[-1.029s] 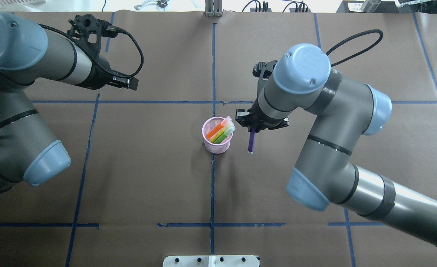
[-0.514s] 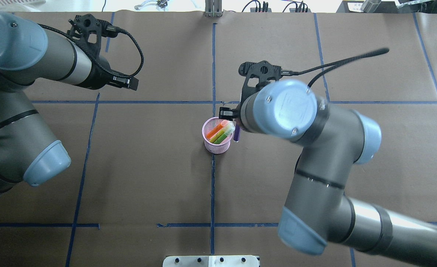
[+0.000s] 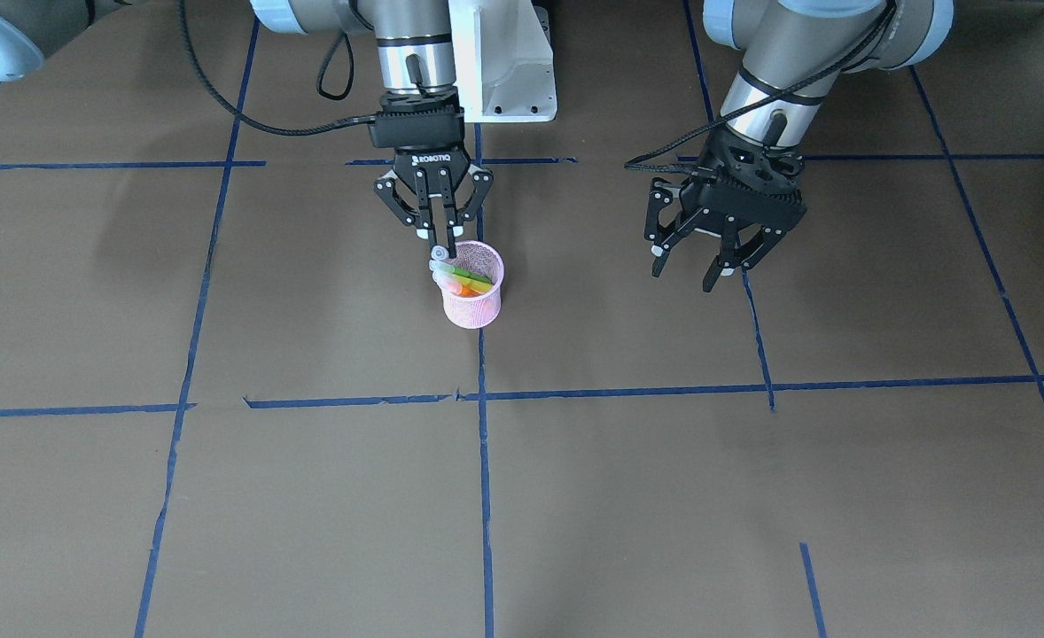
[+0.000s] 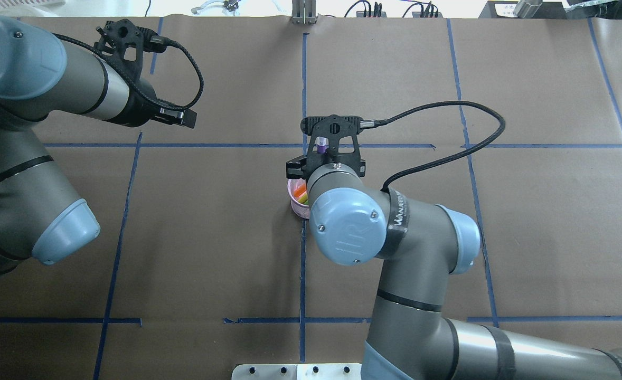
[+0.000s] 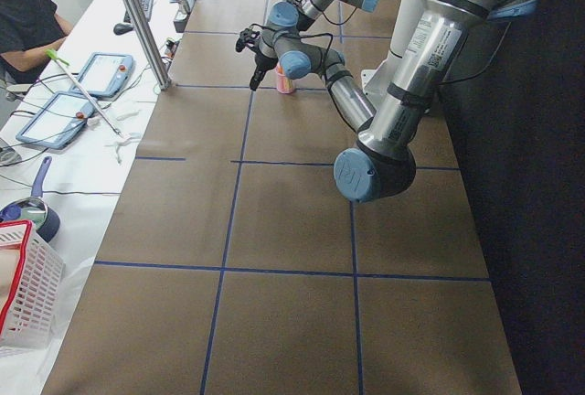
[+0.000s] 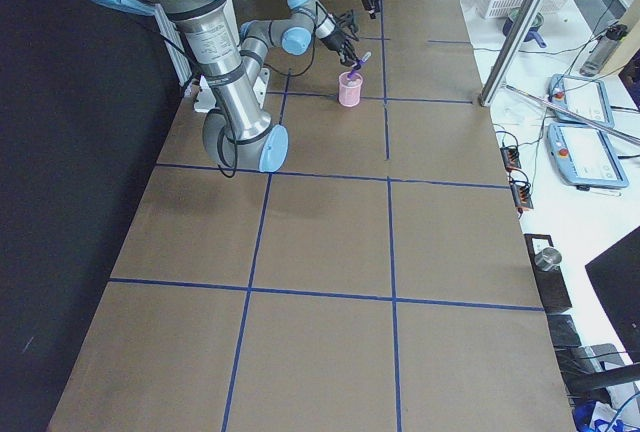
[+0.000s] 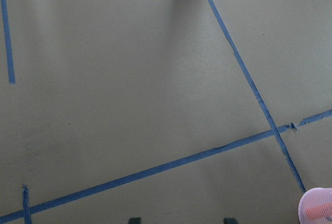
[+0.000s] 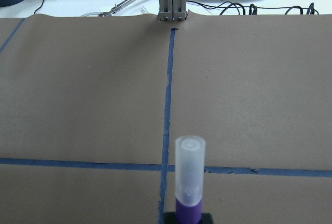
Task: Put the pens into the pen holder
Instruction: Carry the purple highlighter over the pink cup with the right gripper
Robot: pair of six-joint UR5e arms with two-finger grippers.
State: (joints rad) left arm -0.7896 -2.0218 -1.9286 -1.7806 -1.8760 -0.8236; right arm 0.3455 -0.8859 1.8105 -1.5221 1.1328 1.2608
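Brown-paper table (image 3: 221, 496), blue tape grid. Pen holder (image 3: 476, 306) near table centre, upright, on tape line. Inside it: orange pen, yellow pen and green pen (image 3: 473, 276), all leaning. Purple pen (image 8: 189, 182) clamped in right gripper (image 3: 440, 241) at holder mouth, pale cap end poking past fingertips; whether other end is inside rim, cannot tell.

Step, likely: delivering fourth pen. Next move calls for centring over mouth, lowering, then releasing without tipping pen holder.

Left gripper (image 3: 697, 273) well apart, hovering, fingers spread, empty.

Count: four pens (three in, one held), one pen holder, two grippers.
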